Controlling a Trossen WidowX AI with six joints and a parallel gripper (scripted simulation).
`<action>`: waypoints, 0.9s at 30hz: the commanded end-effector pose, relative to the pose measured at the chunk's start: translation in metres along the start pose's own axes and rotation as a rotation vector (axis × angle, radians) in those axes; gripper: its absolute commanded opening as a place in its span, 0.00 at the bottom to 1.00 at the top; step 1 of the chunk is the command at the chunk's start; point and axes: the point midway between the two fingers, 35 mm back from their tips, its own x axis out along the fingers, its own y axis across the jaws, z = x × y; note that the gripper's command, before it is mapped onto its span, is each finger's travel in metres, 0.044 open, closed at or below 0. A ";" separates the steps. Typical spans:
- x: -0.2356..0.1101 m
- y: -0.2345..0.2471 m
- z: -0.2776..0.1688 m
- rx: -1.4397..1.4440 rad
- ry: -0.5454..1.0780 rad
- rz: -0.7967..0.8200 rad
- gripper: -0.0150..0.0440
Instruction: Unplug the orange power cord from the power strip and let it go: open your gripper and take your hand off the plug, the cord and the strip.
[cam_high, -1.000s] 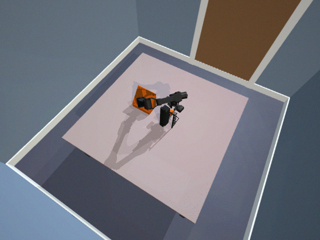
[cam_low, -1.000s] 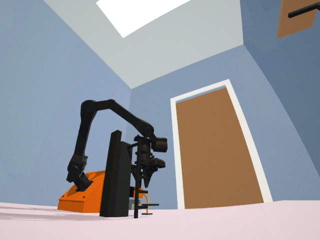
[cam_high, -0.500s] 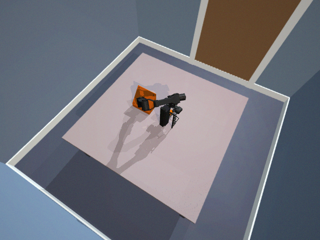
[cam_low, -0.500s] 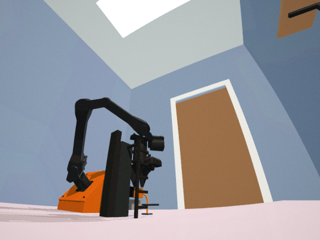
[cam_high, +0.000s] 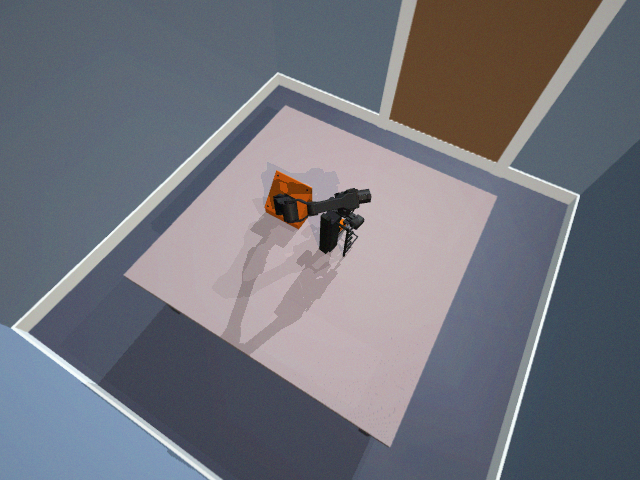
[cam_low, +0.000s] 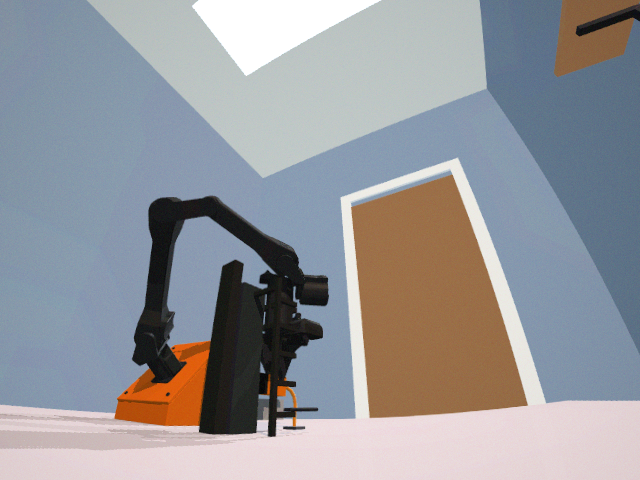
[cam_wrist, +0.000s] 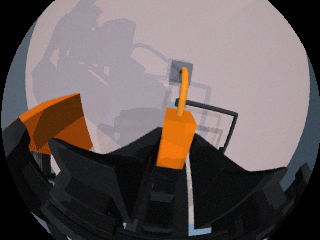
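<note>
My gripper (cam_wrist: 176, 135) (cam_low: 280, 367) (cam_high: 347, 223) points down beside the black power strip (cam_low: 230, 351) (cam_high: 326, 233), which stands upright on the table. It is shut on the orange plug (cam_wrist: 175, 136) (cam_high: 341, 222). The orange cord (cam_wrist: 182, 90) (cam_low: 294, 400) runs from the plug down to a small grey block (cam_wrist: 180, 66) on the table. A thin black wire frame (cam_low: 273, 361) (cam_wrist: 227, 120) stands right beside the strip and the fingers. I cannot tell whether the plug's prongs sit in the strip.
The arm's orange base (cam_high: 280, 187) (cam_low: 155, 403) (cam_wrist: 56, 120) stands behind the strip on the pale table (cam_high: 392, 289). A brown door (cam_low: 434, 304) is in the back wall. Low white skirting boards (cam_high: 155, 191) edge the floor.
</note>
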 end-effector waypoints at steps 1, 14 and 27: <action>0.000 0.000 0.000 0.000 0.000 0.000 0.32; -0.001 -0.001 0.007 -0.001 -0.001 0.000 0.25; -0.003 -0.002 0.028 -0.002 -0.003 -0.001 0.25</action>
